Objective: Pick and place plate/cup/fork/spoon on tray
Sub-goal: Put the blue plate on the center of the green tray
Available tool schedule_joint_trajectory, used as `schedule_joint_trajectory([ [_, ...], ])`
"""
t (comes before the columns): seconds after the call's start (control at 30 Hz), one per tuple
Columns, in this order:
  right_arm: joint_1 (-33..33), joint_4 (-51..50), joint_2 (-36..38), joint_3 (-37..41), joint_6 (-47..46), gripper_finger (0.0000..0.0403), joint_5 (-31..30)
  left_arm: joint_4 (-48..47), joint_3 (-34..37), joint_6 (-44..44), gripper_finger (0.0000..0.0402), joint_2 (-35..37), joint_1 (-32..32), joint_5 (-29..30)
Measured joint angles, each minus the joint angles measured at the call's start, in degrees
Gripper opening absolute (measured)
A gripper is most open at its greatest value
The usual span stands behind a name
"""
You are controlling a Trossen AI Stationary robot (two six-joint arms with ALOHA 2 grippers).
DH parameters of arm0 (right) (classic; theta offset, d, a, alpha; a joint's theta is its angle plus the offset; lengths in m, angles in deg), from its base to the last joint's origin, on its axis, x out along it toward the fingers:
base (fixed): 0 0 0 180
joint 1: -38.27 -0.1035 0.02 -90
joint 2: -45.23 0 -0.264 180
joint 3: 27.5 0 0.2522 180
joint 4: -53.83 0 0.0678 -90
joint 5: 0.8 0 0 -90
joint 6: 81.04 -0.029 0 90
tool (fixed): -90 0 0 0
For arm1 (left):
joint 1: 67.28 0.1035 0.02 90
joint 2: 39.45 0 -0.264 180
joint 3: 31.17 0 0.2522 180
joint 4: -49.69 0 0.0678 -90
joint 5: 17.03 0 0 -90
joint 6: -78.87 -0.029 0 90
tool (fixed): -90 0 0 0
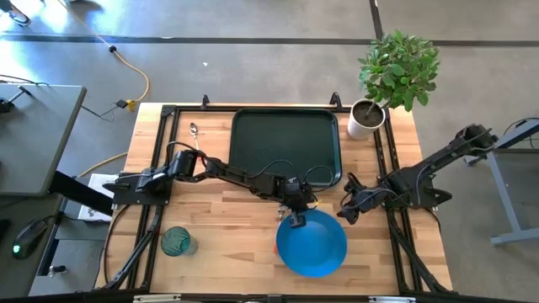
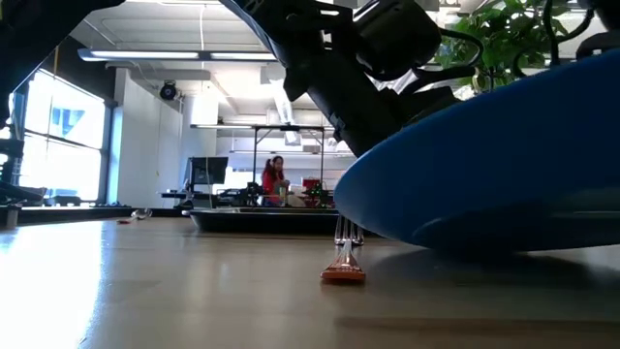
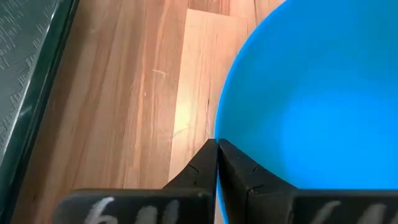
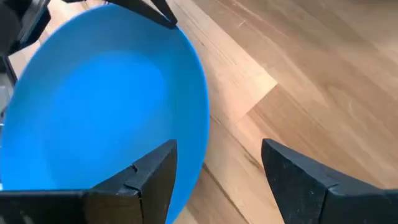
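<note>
- Two grippers work at the blue plate (image 1: 312, 244), which sits near the front of the wooden table (image 1: 227, 227), in front of the dark-green tray (image 1: 285, 145) and apart from it.
- Left gripper (image 1: 295, 220) is at the plate's rear-left rim, its fingers (image 3: 249, 180) pressed together on that rim.
- Right gripper (image 1: 346, 211) sits just beside the plate's rear-right edge, its fingers (image 4: 146, 177) spread apart with the rim near one of them and nothing held.
- Low view alone shows the plate tilted, one side raised off the table, and the fork (image 2: 345, 257) lying under that raised edge with its orange-red handle end toward the camera; from above, the plate hides almost all of the fork.
- High view alone shows the teal cup (image 1: 177, 241) at the table's front left, well apart from the plate, and the spoon (image 1: 195, 135) lying left of the tray.
- Plate is smooth, round and plain; the table is pale butcher-block planks; the tray has rounded corners and a raised rim.
</note>
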Motion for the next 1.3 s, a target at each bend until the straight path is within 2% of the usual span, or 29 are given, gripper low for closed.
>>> schedule_joint_trajectory([
  [0.17, -4.87, -0.04, -0.12, 0.0, -5.54, 0.0226, -2.26, -5.18, -2.24, 0.39, 0.004, 0.0, 0.78, -7.22],
  [0.43, -13.45, 0.09, -0.69, 0.0, -12.47, 0.0226, -8.06, -6.47, -2.75, 0.27, 0.011, 0.04, 1.52, -11.63],
  [0.7, -16.84, 0.41, -5.68, 0.0, -15.32, 0.0226, -10.58, -8.71, -2.75, 0.16, 0.0163, 0.04, 3.04, -19.6],
  [0.93, -17.82, 2.77, -8.57, 0.0, -15.53, 0.0226, -10.73, -9.84, -2.71, 0.3, 0.0164, -0.61, 3.45, -22.63],
  [1.3, -17.97, 2.73, -8.68, 0.0, -14.3, 0.0226, -10.38, -7.38, -2.82, 1.79, 0.013, -2.1, 2.34, -23.93],
])
